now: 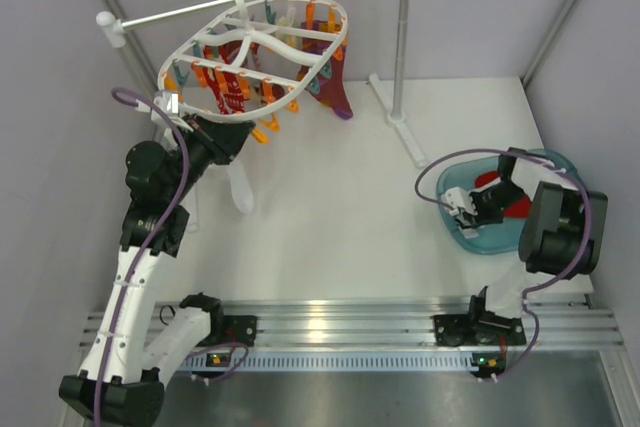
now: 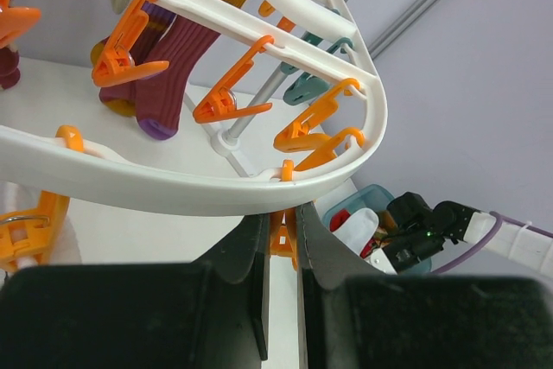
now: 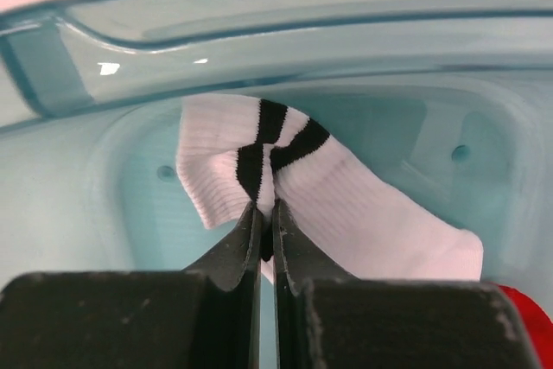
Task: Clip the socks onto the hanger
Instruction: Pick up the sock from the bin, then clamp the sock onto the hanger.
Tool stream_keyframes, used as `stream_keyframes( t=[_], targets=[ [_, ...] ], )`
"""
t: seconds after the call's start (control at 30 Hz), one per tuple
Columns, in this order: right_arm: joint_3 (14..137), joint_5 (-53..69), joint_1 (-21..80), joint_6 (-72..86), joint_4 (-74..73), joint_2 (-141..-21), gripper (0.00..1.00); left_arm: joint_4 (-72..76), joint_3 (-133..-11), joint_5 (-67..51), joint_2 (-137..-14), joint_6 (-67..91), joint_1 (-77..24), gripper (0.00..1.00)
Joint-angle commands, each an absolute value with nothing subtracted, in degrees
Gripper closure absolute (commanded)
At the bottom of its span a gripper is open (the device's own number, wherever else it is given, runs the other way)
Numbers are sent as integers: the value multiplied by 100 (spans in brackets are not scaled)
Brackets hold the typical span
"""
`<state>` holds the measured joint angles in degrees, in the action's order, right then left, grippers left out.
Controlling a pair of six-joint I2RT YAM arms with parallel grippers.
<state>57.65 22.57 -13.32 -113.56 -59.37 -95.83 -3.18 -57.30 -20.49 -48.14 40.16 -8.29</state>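
The white oval hanger (image 1: 268,40) hangs from the rail at the back left, with several orange and teal clips. My left gripper (image 1: 243,142) is just under its near rim (image 2: 173,187), shut on an orange clip (image 2: 283,235). A maroon sock (image 1: 335,87) and other dark socks (image 2: 177,66) hang clipped; a white sock (image 1: 241,187) dangles below the near rim. My right gripper (image 1: 463,209) is inside the blue basin (image 1: 470,239), shut on the cuff of a white sock with black stripes (image 3: 346,200). A red sock (image 1: 515,205) lies beside it.
The white-and-metal rail stand (image 1: 400,47) crosses the back, its foot on the table right of the hanger. The basin's wall (image 3: 259,32) rises close ahead of the right gripper. Grey walls close in on the left and right.
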Motion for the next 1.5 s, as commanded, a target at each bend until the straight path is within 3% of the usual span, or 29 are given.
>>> stream_keyframes(
  t=[0.0, 0.3, 0.43, 0.73, 0.93, 1.07, 1.23, 1.47],
  targets=[
    [6044, 2741, -1415, -11515, -6370, -9238, 100, -176, -5669, -1872, -4790, 3929, -791, 100],
    [7522, 4103, -1556, -9793, -7787, -8333, 100, -141, -5652, -1907, -4799, 3990, -791, 100],
    [8207, 5078, -1460, -8163, -7797, -7745, 100, -53, -5564, -1925, -4790, 4025, -791, 100],
    [8131, 4773, 137, -2146, -4445, -6716, 100, 176, -5467, -1933, -4808, 4087, -791, 100],
    [7787, 3369, 1709, 1268, -2972, -6705, 100, 211, -5555, -1969, -4825, 4060, -791, 100],
    [7989, 2270, 2776, 2485, -2831, -7118, 100, 237, -5555, -2021, -4825, 4052, -791, 100],
    [7567, 2451, 3338, 3873, -1496, -7416, 100, 299, -5511, -2039, -4851, 4078, -791, 100],
    [7874, 2821, 3981, 4605, -669, -8155, 100, 386, -5467, -2118, -4860, 4183, -791, 100]
  ],
)
